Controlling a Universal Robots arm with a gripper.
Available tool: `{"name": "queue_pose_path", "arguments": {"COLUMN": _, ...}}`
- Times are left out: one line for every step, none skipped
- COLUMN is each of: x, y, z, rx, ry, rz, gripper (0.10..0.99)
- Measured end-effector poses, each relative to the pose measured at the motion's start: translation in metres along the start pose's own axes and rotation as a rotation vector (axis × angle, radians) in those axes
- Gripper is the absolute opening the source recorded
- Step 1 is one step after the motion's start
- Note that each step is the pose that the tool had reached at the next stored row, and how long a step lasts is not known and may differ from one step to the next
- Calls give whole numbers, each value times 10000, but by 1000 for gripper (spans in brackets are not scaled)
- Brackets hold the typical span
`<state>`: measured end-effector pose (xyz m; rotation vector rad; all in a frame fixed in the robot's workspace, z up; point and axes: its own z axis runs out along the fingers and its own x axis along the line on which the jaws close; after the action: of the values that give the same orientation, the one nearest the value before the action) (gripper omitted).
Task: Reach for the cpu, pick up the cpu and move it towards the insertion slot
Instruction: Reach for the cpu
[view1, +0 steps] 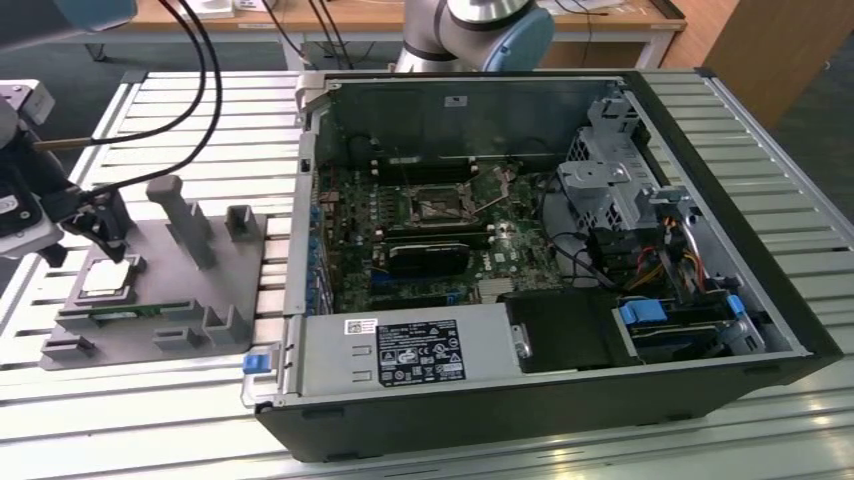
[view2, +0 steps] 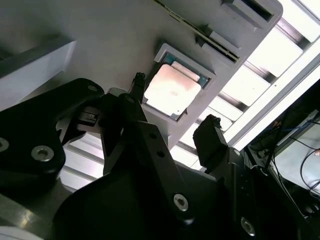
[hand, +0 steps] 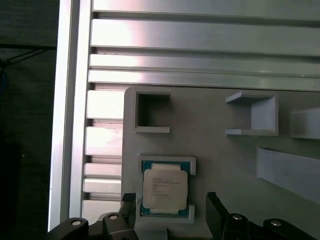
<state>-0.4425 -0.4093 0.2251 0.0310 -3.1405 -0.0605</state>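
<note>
cpu: the cpu (hand: 165, 189) lies flat in a shallow square nest near one edge of the grey tray (hand: 215, 150). it is not lifted.
gripper: the gripper (hand: 170, 202) hangs over the tray with its fingers (hand: 214, 207) spread apart, one on each side of the nest and gripping nothing.
exterior view: this view adds the open computer case (view1: 534, 420), beside the tray toward the exterior view's right. the insertion slot (view1: 438, 208) sits on the board inside it, well apart from the tray.
wrist views: both show a gap between each finger and the chip's sides.
edges and room: the tray has an upright post (view1: 180, 215) and low brackets around the nest. the space above the chip is open.
materials: the chip has a pale metal top with a thin rim. the tray is matte grey plastic. the table (hand: 200, 40) is ribbed aluminium. the fingers are black.
</note>
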Motion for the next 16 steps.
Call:
{"name": "queue_pose_path", "arguments": {"x": 0, "y": 0, "z": 9, "rx": 0, "ry": 0, "rz": 0, "gripper": 663}}
{"name": "queue_pose_path", "arguments": {"x": 0, "y": -1, "z": 17, "rx": 0, "ry": 0, "rz": 0, "gripper": 663}}
{"name": "queue_pose_path", "arguments": {"x": 0, "y": -1, "z": 26, "rx": 0, "ry": 0, "rz": 0, "gripper": 663}}
{"name": "queue_pose_path", "arguments": {"x": 0, "y": -1, "z": 35, "rx": 0, "ry": 0, "rz": 0, "gripper": 663}}
{"name": "queue_pose_path", "arguments": {"x": 0, "y": -2, "z": 43, "rx": 0, "ry": 0, "rz": 0, "gripper": 663}}
{"name": "queue_pose_path", "arguments": {"x": 0, "y": -2, "z": 52, "rx": 0, "ry": 0, "rz": 0, "gripper": 663}}
{"name": "queue_pose_path", "arguments": {"x": 0, "y": -2, "z": 59, "rx": 1, "ry": 1, "rz": 0, "gripper": 663}}
{"name": "queue_pose_path", "arguments": {"x": 0, "y": -3, "z": 67, "rx": 0, "ry": 1, "rz": 0, "gripper": 663}}
{"name": "queue_pose_path", "arguments": {"x": 0, "y": -3, "z": 74, "rx": 0, "ry": 1, "rz": 0, "gripper": 663}}
{"name": "queue_pose_path", "arguments": {"x": 0, "y": -3, "z": 81, "rx": 1, "ry": 1, "rz": 0, "gripper": 663}}
{"name": "queue_pose_path", "arguments": {"x": 0, "y": -4, "z": 88, "rx": 0, "ry": 1, "rz": 1, "gripper": 663}}
{"name": "queue_pose_path", "arguments": {"x": 0, "y": -4, "z": 94, "rx": 0, "ry": 1, "rz": 0, "gripper": 663}}
{"name": "queue_pose_path", "arguments": {"x": 0, "y": -4, "z": 100, "rx": 1, "ry": 2, "rz": 0, "gripper": 663}}
{"name": "queue_pose_path", "arguments": {"x": 0, "y": -4, "z": 106, "rx": 0, "ry": 1, "rz": 0, "gripper": 663}}
{"name": "queue_pose_path", "arguments": {"x": 0, "y": -4, "z": 113, "rx": 0, "ry": 1, "rz": 0, "gripper": 663}}
{"name": "queue_pose_path", "arguments": {"x": 0, "y": -5, "z": 119, "rx": 0, "ry": 1, "rz": 0, "gripper": 663}}
